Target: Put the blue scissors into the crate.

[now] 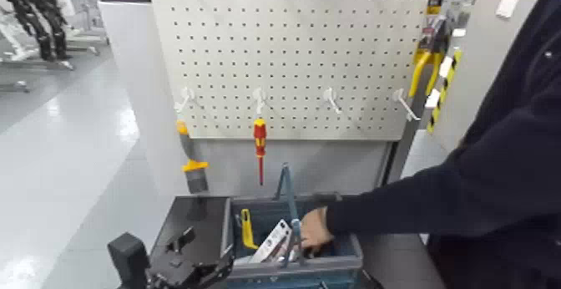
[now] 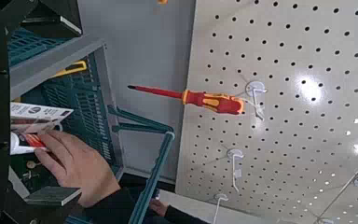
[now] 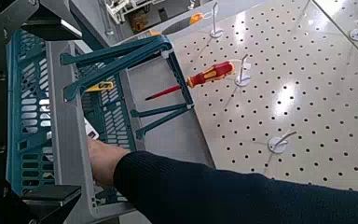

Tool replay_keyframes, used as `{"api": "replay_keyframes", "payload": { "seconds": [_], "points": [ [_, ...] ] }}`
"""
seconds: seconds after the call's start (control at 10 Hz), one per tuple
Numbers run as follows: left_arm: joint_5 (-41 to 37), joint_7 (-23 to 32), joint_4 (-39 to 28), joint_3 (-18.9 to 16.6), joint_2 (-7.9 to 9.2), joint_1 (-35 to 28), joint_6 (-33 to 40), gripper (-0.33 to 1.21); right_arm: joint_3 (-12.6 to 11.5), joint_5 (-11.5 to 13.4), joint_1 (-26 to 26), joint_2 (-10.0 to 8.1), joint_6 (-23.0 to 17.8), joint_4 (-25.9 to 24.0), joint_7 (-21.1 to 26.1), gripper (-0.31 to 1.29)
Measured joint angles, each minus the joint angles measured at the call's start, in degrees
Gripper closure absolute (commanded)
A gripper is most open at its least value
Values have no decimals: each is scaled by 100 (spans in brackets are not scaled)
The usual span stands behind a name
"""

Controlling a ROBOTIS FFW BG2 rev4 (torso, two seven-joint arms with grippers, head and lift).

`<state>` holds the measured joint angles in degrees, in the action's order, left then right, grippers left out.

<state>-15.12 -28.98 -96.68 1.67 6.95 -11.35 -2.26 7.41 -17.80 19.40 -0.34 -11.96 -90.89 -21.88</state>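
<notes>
The blue-grey crate stands low at the front, its arched blue handle upright. A person's hand in a dark sleeve reaches into it. A white packaging card lies tilted inside by the hand and also shows in the left wrist view. No blue scissor handles or blades show, so the scissors are hidden. My left gripper sits low, just left of the crate. My right gripper shows only as dark parts at the edge of the right wrist view, close to the crate.
A white pegboard stands behind, with a red-and-yellow screwdriver hanging on a hook. A yellow-and-grey tool hangs at its lower left and yellow pliers at its right. A yellow-handled tool lies in the crate. The person's arm fills the right side.
</notes>
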Motion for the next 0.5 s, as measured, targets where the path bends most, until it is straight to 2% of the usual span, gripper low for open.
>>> {"api": "replay_keyframes", "payload": {
  "seconds": [0.3, 0.5],
  "points": [
    [-1, 189, -173, 72, 4, -350, 94, 11, -17, 28, 13, 0, -1, -33, 23, 14],
    [5, 616, -265, 162, 9, -565, 327, 11, -36, 89, 37, 4, -2, -77, 88, 14]
  ]
}}
